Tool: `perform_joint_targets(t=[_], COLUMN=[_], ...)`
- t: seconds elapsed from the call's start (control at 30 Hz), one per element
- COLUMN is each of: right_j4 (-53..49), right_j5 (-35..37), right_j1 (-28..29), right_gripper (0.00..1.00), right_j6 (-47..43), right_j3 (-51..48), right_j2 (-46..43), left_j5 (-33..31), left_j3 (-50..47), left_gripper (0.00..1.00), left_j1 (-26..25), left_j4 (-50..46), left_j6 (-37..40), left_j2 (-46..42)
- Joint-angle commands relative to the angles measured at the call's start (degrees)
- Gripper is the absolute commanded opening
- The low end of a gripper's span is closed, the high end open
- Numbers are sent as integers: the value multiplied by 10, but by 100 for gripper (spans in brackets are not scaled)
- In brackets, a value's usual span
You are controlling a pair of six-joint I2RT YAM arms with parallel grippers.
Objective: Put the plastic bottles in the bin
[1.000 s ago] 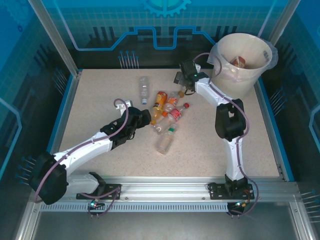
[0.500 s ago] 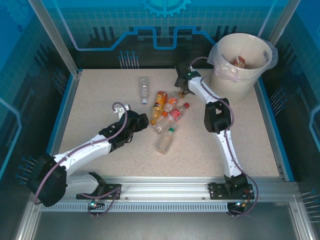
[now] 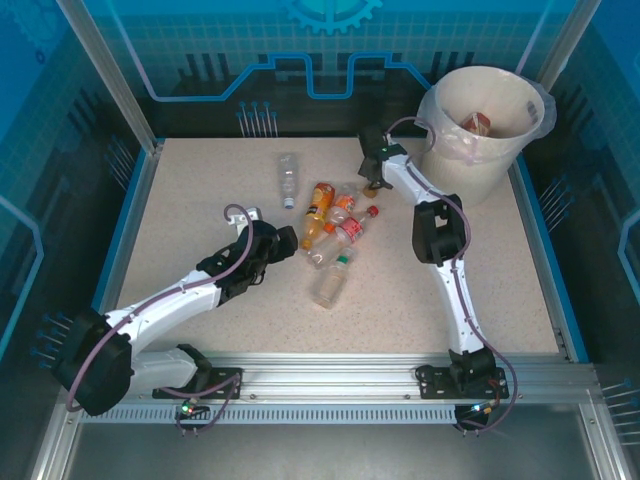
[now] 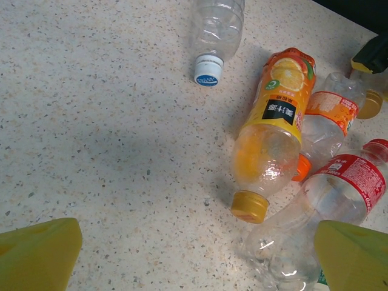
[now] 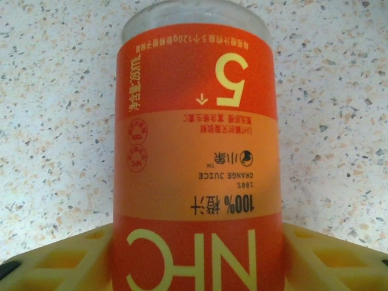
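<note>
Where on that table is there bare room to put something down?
Bare: the table right of the right arm, and the far left corner beside the lone clear bottle. Crowded: the bottle cluster mid-table, where the right end effector is closing on an orange juice bottle.

In the right wrist view the orange-label bottle runs off the bottom edge, its cap unseen. Whether the right fingers flanking it press it cannot be told. In the left wrist view the clear bottle is cut by the top edge, and the left fingers by the bottom corners. What lies in the far right bin is too small to name.
</note>
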Motion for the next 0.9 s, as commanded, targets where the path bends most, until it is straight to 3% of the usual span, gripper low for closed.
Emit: perform_joint_targets(t=[0.0,0.4,0.87], right_j4=[23,179,193], right_j5=[-19,-70,-164], right_j1=[-2,28,46], right_gripper=[57,40,33], right_j6=[-23,-146,-248], right_j3=[-48,-293,-427], right_j2=[-43,-264,-529], left_j5=[17,77,113], left_j3=[-11,-4,-1], left_gripper=[99,99,99], left_j1=[6,10,10], left_j4=[21,39,69], left_j6=[11,11,-4], left_j2=[-9,-10,-14])
